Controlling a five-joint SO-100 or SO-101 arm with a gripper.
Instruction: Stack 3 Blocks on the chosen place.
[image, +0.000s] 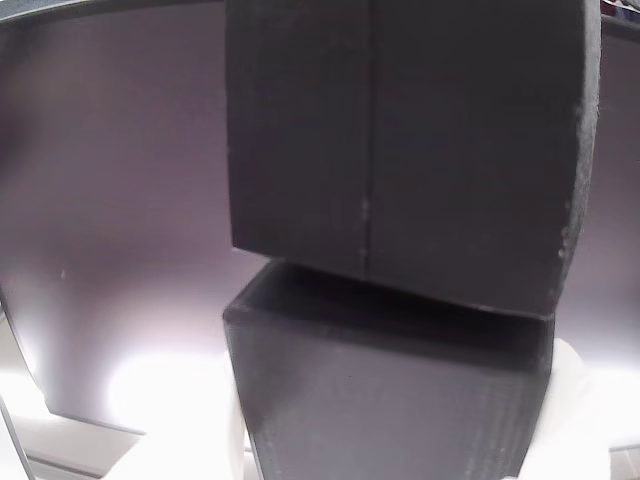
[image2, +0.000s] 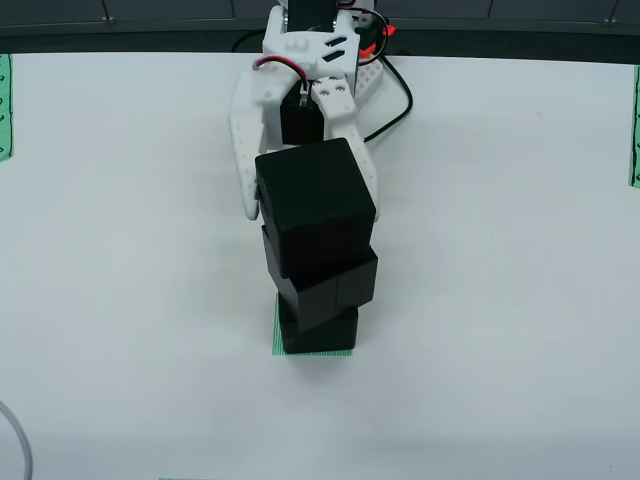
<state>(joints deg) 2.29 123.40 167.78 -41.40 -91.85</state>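
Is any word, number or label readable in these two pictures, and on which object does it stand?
No readable text.
Blocks: plain black faces, no marking.
Gripper: white plastic, no lettering seen.
Green striped patch: stripes, no characters.
Green strips at the overhead view's side edges: a pattern too small to read.

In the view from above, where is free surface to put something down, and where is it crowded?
Free: the white table left of the stack of blocks, the stretch right of it, and the strip in front, toward the bottom edge. Crowded: the middle, where the stack stands on the green patch with the claw around the top block, and behind it the arm and wires.
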